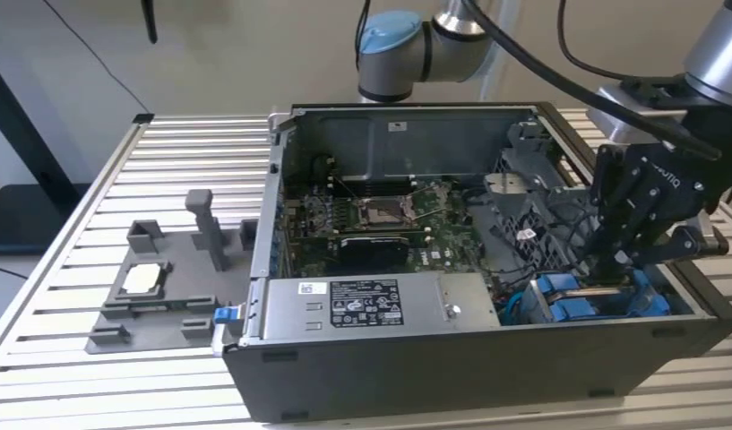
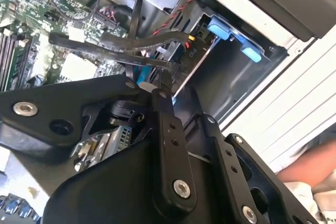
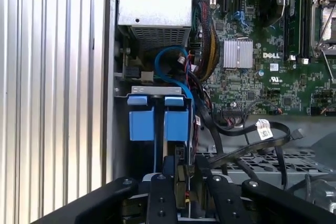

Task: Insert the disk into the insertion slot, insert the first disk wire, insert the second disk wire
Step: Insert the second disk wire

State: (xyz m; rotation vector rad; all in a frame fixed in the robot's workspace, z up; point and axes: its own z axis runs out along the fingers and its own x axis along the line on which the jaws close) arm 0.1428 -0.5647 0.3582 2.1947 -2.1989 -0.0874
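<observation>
My gripper (image 1: 607,269) reaches down into the open computer case at the exterior view's right. It is part open at the inner edge of the insertion slot, not gripping the disk (image 3: 182,184). The disk stands in the insertion slot (image 3: 157,92), a dark grey bay with blue tabs (image 3: 142,121) beside the case wall. In the exterior view the blue tabs (image 1: 559,288) sit just beside the fingertips. Loose black disk wires (image 3: 247,148) with a white label lie next to the bay. In the second wrist view the wires (image 2: 131,43) cross in front of the fingertips (image 2: 160,95).
The motherboard (image 1: 443,224) with its silver processor socket (image 1: 382,210) fills the case floor. A silver power supply (image 1: 366,305) sits along the front wall. A grey fixture (image 1: 162,287) stands on the slatted table (image 1: 79,269). A person's arm (image 2: 310,166) is near the table.
</observation>
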